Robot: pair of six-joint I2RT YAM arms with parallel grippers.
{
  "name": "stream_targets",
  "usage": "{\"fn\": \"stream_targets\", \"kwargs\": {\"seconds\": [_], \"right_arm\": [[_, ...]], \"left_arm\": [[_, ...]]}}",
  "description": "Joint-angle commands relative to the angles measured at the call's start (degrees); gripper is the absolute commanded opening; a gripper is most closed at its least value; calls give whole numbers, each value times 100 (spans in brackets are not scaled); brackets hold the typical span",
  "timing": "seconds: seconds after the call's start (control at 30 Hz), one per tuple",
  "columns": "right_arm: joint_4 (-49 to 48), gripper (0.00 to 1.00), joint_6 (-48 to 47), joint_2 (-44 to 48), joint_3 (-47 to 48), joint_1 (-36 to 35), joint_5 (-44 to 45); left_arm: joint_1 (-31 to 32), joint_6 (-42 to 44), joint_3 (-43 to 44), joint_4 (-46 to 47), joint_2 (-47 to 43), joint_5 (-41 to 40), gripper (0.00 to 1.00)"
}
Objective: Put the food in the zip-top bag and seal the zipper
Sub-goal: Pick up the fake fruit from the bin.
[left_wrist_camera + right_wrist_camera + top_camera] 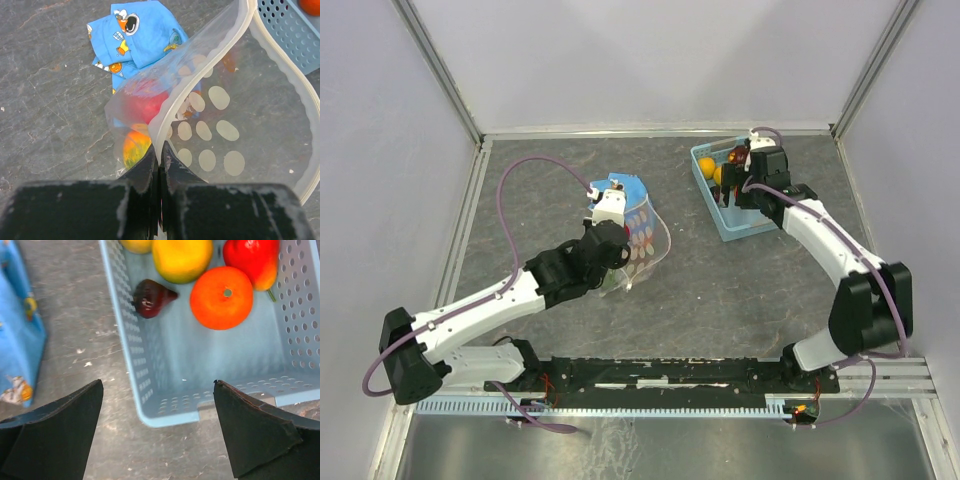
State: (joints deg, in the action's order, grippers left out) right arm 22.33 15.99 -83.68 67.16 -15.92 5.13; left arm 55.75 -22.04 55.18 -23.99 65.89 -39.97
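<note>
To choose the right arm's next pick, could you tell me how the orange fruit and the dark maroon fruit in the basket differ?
The orange fruit is round; the dark maroon fruit is teardrop-shaped with a pointed end. The orange fruit looks larger than the dark maroon fruit. The dark maroon fruit lies against the wall of the basket, the orange fruit nearer the middle. Both lie in the basket.

The dark grey, slate-like table (740, 300) carried a blue cartoon-print cloth (628, 187) near its middle, a clear dotted zip-top bag (652, 242) against it, and a light blue perforated basket (730, 228) far right.
</note>
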Motion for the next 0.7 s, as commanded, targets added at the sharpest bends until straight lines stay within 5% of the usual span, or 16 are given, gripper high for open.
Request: {"fn": "stream_targets", "kwargs": {"seconds": [0.0,0.67], "right_arm": [[-636,99,-105,-479,368,227,406],[-1071,99,-192,-2910,1607,913,320]], "left_arm": [[20,288,-48,357,-270,67,3],[22,381,-158,455,-251,121,3]]}}
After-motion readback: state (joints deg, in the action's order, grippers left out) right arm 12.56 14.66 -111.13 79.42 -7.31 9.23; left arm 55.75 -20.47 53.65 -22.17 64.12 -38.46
